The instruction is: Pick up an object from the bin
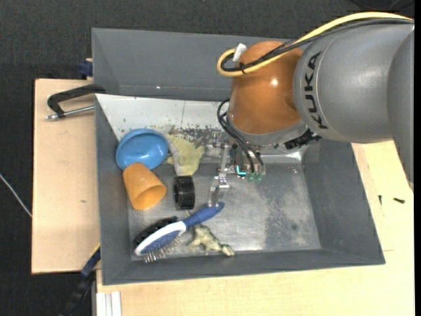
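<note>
Beside the blue-handled brush (181, 228), near its handle end: tool (218, 191), low in the bin; clenched or released cannot be told. Nothing appears lifted; grasp and lift seemingly remain.

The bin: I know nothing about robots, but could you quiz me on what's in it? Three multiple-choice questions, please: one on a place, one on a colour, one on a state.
1. Where does the brush lie?
A) along the lower wall of the bin in the view
B) against its upper wall
C) on the cardboard outside

2. What colour is the brush's handle?
A) red
B) blue
C) green

3. How is the orange cup placed?
A) standing upright
B) tipped on its side
C) crushed flat

Answers:
1 A, it lies slantwise close to the lower wall.
2 B, the handle is blue and the body is partly white.
3 B, its tapered side faces up, just below the blue bowl.
</note>
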`<state>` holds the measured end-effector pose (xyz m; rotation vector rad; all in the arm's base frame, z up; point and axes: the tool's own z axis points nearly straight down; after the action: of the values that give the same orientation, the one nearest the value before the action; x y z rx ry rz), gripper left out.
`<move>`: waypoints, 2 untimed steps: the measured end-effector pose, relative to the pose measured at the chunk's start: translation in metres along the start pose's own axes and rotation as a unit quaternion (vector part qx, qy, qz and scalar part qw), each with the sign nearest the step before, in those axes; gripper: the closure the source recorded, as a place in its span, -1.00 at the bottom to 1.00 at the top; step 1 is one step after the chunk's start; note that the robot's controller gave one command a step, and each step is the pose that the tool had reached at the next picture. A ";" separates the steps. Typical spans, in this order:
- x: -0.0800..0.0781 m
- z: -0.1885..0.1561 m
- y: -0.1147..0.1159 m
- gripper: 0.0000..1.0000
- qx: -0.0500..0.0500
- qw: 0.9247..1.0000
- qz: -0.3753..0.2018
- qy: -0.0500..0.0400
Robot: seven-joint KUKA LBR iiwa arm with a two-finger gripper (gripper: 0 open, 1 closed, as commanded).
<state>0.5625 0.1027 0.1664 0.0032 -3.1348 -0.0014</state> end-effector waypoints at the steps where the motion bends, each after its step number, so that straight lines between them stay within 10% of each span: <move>1: 0.035 0.068 0.013 -1.00 -0.001 0.990 -0.143 -0.016; 2: 0.040 0.073 0.011 1.00 0.000 0.990 -0.143 -0.006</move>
<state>0.5221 0.1141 0.0933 0.4521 -3.1147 -0.0027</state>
